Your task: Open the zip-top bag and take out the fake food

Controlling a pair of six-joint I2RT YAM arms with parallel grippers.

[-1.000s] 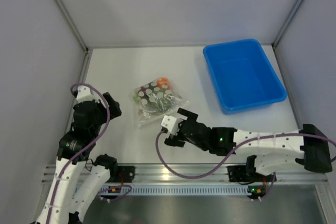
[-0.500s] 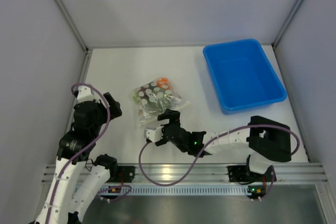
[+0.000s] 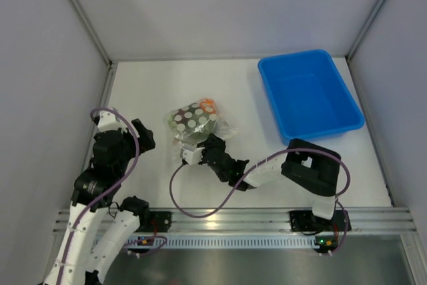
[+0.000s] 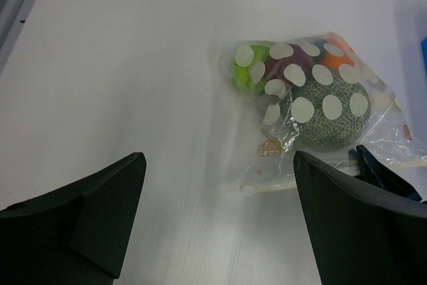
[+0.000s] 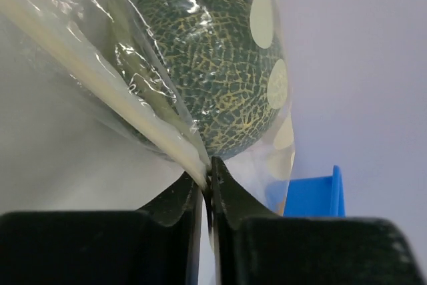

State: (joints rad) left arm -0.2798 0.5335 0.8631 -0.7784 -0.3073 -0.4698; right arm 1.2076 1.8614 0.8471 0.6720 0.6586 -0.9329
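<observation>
1. Fingers [image 5: 177, 198] of the right hand [image 5: 209, 181] are closing from spread, now pinching the near edge of the bag [image 3: 193, 121] lying on the desk [image 3: 147, 91].
2. Left hand [image 4: 217, 158] is hanging spread; the food is inside the bag.

Left gripper [image 4: 219, 165] spread wide, hovering; right gripper [image 5: 209, 171] pinched tight, arm stretched leftward, low.

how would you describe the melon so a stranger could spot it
Left of the blue bin, mid-table, lies a clear polka-dot zip-top bag. The melon is the ball inside it nearest the right fingers pinching the bag's edge: grey-green with pale netting, larger than the green apple and orange beside it.
</observation>
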